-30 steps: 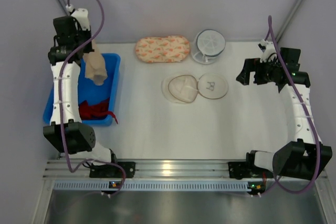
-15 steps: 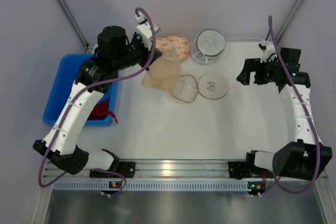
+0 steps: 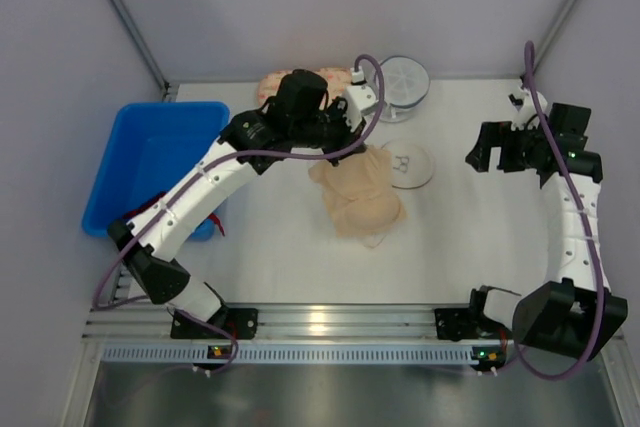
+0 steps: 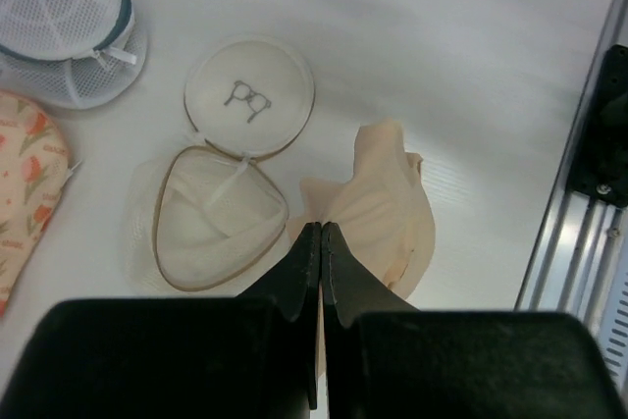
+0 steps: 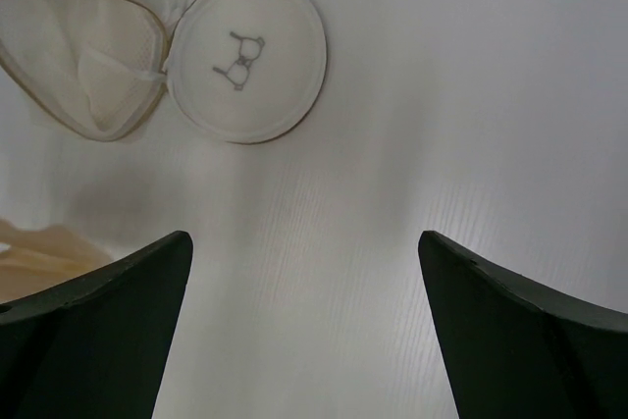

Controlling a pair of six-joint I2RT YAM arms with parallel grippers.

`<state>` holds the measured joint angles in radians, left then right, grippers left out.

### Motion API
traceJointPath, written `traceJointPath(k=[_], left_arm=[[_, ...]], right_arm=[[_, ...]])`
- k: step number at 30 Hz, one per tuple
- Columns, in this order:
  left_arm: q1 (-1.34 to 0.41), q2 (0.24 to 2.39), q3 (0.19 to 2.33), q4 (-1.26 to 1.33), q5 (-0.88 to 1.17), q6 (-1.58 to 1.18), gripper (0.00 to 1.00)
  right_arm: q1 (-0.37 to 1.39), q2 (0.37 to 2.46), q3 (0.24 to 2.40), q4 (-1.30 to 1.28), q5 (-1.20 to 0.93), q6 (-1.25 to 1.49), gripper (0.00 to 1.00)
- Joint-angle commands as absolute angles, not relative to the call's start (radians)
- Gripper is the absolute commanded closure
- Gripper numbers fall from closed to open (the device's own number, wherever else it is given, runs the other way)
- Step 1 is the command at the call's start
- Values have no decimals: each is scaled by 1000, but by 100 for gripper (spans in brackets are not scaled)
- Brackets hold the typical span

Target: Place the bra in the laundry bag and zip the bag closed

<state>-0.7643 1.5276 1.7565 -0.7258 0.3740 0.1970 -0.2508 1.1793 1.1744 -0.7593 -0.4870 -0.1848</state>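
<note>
Left end effector (image 4: 321, 233) clamping bra (image 3: 362, 202), dangling it at 7 o'clock of laundry bag (image 3: 410, 165) in top view. Handling likely soft, limp, light (gripping bunched edge suits). Right end effector (image 5: 304, 242) hanging wide, empty.

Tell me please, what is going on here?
The left claw is shut on the bra, which hangs from it just beside the bag. The bag lies open on the table, both mesh halves showing, and the bra is not yet inside it. The right claw is open and holds nothing, off to the right.
</note>
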Motion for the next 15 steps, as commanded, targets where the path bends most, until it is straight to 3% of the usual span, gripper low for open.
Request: traceJointPath(k=[1,7,10,15], left_arm=[[-769,1565,1815,-703,232,230,100],[-773,1583,1890,-704,182,327,100],[-816,1539,1792,-704,210,399,100],[-1042,1517,1534,-674,120,503,100]], right_arm=[[-291,1149,1172,-782,-502,-235,1],[-321,1158,1183,-796,-531,-249,1],[-322,1164,1174,-793,-555,-241,1],[-324,1177,1158,-795,-586,-229,1]])
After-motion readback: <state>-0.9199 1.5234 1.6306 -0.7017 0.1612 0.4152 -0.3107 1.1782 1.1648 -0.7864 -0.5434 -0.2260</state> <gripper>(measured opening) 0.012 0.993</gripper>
